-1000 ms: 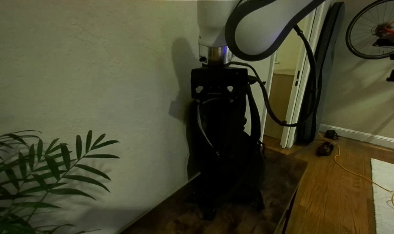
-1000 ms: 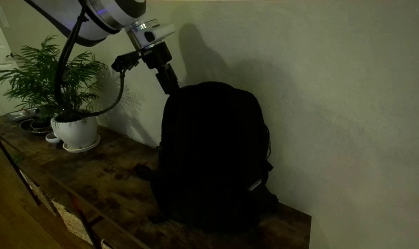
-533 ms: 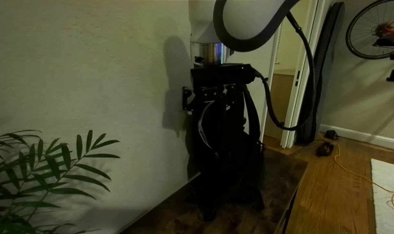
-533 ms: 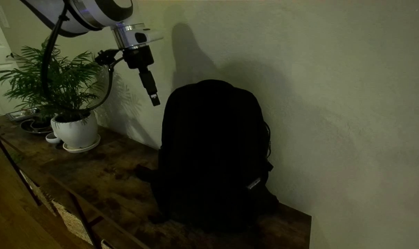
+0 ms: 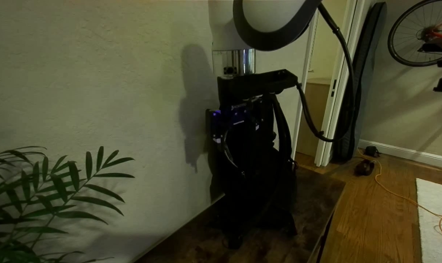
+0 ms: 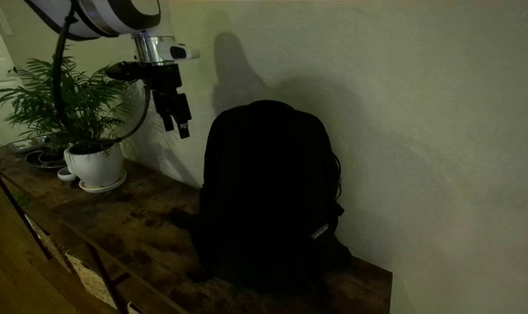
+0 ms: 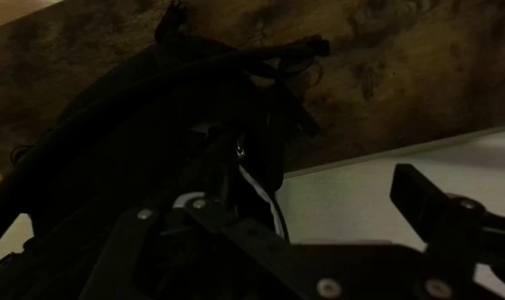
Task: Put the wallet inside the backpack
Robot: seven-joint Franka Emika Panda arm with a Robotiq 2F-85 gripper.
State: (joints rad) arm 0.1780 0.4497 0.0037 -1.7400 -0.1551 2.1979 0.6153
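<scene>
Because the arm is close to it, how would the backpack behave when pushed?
The backpack stands tall and upright, so a high push may tip it. Its strap bows outward, so that part probably flexes.

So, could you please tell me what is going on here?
A robot arm has its open hand beside the upper part of a black backpack that stands on a wooden tabletop. I see nothing held in the hand. The job is to put a wallet inside, but no wallet shows, so I can't tell whether it is already in.

black backpack [image 5: 255,179] upright on brown tabletop [image 5: 317,195], gripper [image 5: 237,133] in front of its top, leafy plant [image 5: 59,186], bicycle wheel [image 5: 427,33]
</scene>
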